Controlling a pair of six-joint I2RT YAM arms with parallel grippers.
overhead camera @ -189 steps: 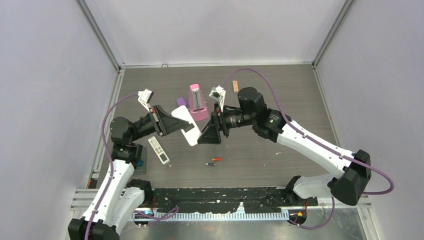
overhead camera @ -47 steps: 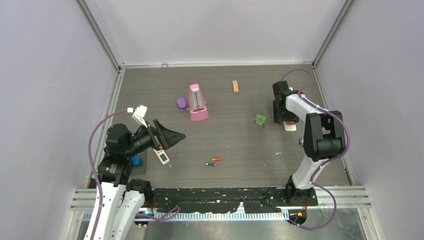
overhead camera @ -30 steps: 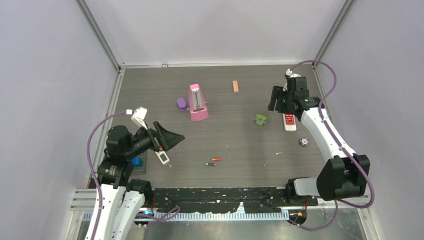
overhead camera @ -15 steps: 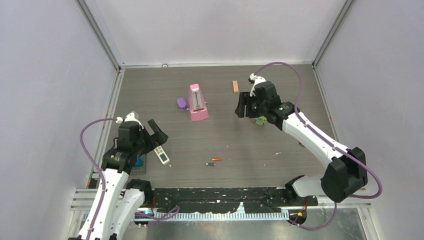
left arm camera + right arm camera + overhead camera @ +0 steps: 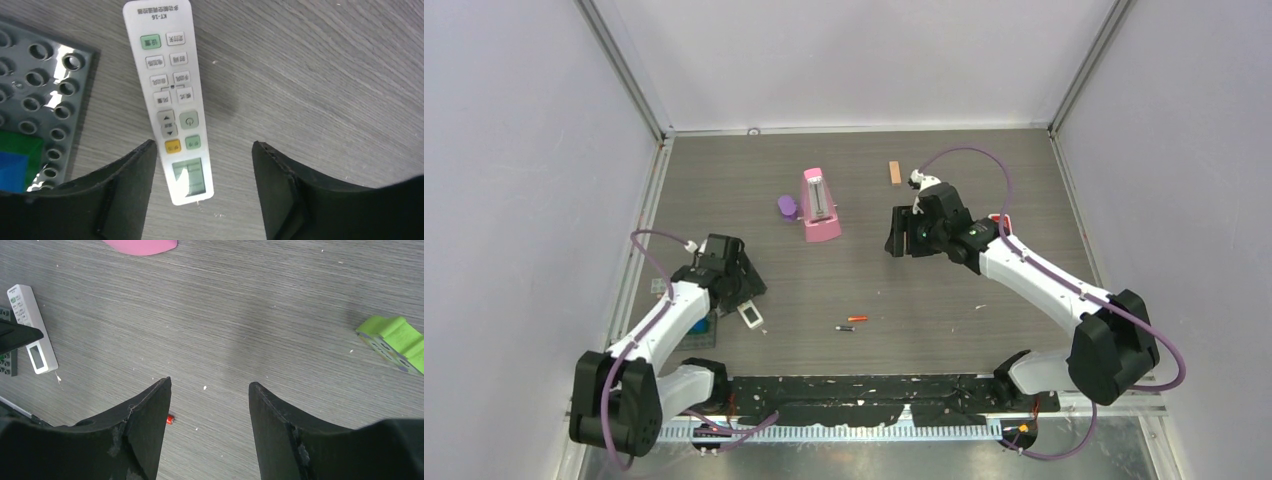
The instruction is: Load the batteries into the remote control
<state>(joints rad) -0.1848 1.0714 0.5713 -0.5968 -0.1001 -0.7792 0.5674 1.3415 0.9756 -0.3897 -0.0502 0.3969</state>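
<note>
Nearest us, the batteries (image 5: 852,323) lie loose on the tabletop (image 5: 924,300), between our two claws and touched by neither. Our left claw (image 5: 202,147) hangs spread over the white remote (image 5: 172,95), not clamping it. Farther out, our right claw (image 5: 210,385) is spread above the tabletop, holding nothing.

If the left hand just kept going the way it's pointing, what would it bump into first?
Most likely the white remote. It lies face up on the table, right below the open left hand. How far above it the hand sits is unclear.
</note>
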